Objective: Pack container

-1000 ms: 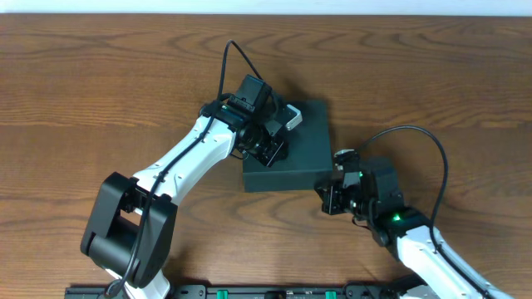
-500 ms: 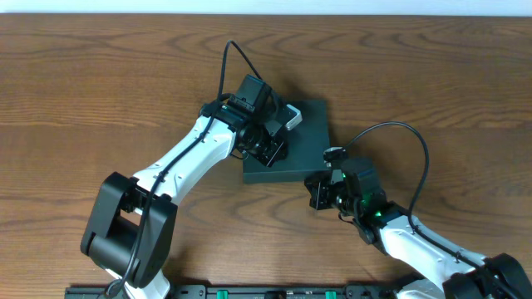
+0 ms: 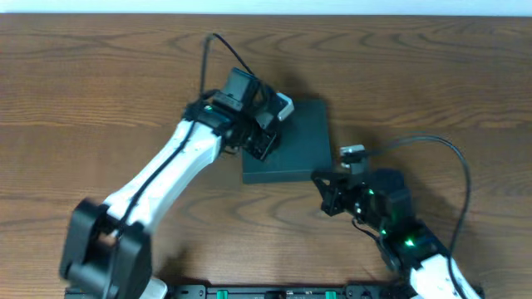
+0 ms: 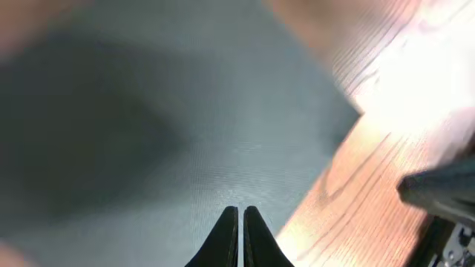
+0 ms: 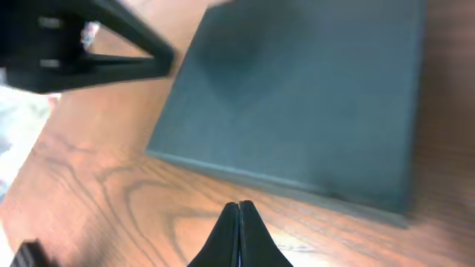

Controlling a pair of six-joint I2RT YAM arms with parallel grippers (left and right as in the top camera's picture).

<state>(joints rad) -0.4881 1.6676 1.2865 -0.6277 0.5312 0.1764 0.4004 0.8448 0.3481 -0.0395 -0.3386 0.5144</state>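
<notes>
Seemingly the container (image 3: 299, 141) is closed flat, so I judge the closing step is nearly done; next, both arms need only to lift clear. It lies under the left gripper (image 4: 240, 211) and just ahead of the right gripper (image 5: 238, 204), both 2 pressed together and empty. The container is matte dark cardboard with sharp edges, on a grained wooden table (image 3: 100, 91).

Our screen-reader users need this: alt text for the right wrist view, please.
A closed dark green-black container lies on a wooden table. The right gripper, fingers shut, points at its near edge from over bare wood; part of the left arm shows top left.
</notes>
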